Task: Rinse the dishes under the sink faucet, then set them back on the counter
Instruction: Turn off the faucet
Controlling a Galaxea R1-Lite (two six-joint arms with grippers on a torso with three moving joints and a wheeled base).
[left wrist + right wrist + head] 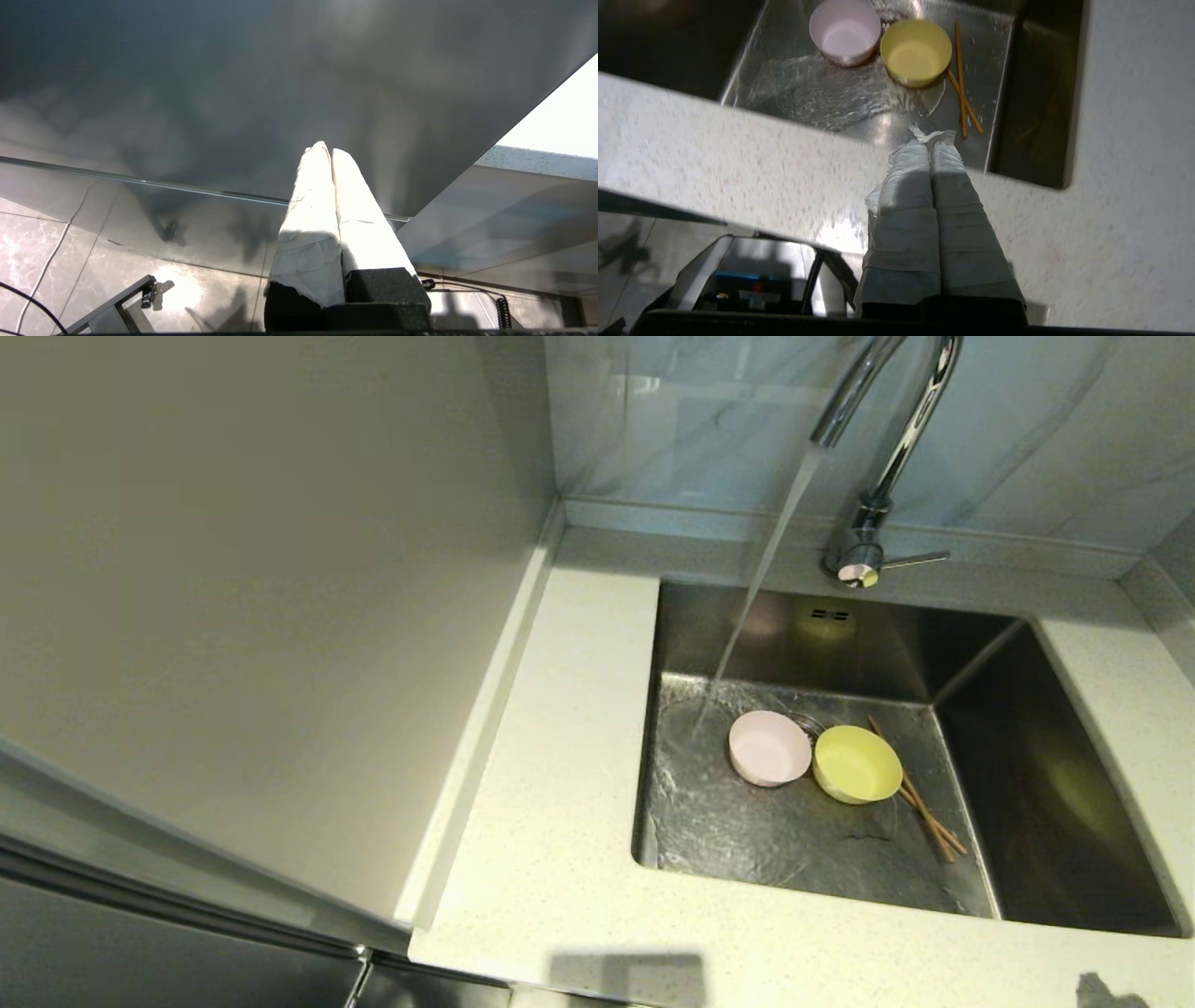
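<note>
Water runs from the chrome faucet (887, 448) into the steel sink (738, 821). On the sink floor lie the dishes: a pale-pink bowl (769, 748) (845, 31), a pale-yellow bowl (857, 763) (916, 51) touching it, and brown chopsticks (920, 803) (961, 84) beside the yellow bowl. My right gripper (931, 143) is shut and empty, its wrapped fingers over the counter's (738, 158) front strip, short of the sink; in the head view only its shadow shows at the bottom edge. My left gripper (326, 150) is shut and empty, down beside the cabinet.
A tall grey cabinet side (252, 616) stands left of the counter (551, 784). Grey marbled wall tile (709, 420) rises behind the faucet's lever (915, 559). The counter also runs along the sink's right side (1148, 709).
</note>
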